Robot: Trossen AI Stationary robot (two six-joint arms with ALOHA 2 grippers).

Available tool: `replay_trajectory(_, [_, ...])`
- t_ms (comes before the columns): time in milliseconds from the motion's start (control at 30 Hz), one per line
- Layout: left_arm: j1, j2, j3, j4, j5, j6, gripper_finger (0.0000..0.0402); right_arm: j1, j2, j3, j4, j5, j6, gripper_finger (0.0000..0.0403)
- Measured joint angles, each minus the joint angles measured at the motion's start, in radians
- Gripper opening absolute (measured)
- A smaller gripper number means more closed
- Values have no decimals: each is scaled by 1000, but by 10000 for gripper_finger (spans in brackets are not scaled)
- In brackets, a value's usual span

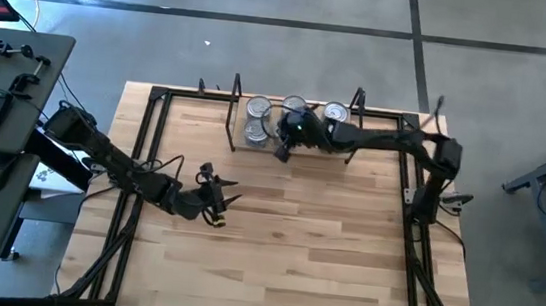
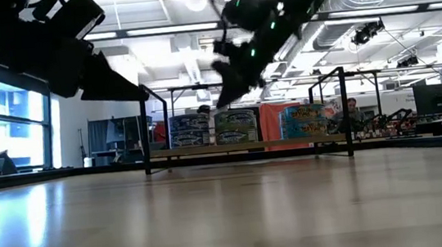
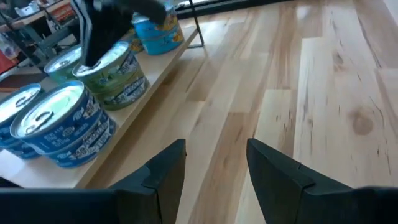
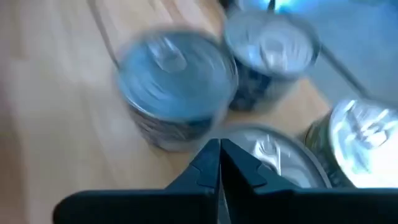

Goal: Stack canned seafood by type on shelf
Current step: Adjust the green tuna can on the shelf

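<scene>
Currently your right gripper (image 1: 281, 152) is hovering, fingers closed and empty, by the shelf (image 1: 253, 148); left gripper (image 1: 227, 195) is waiting open—reopen before approaching tins (image 1: 258, 108).

The right dark two-finger gripper (image 4: 219, 163) hangs at the end of its outstretched arm, jaws pressed together, empty. The left dark two-finger gripper (image 3: 214, 163) hovers, jaws parted, nothing between them.

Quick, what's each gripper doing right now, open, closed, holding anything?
Left gripper: open, empty, over the table.
Right gripper: closed, empty, above the cans on the shelf.
</scene>
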Motion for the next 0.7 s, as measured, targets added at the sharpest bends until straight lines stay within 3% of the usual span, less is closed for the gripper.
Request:
replay_trajectory(133, [0, 0, 0, -32, 0, -61, 161, -45, 42, 29, -49, -18, 31, 5])
replay_trajectory(433, [-5, 0, 0, -69, 2, -142, 161, -24, 2, 26, -162, 101, 32, 1])
replay_trajectory(700, [-8, 0, 0, -74, -1, -142, 161, -8, -52, 22, -84, 127, 1, 0])
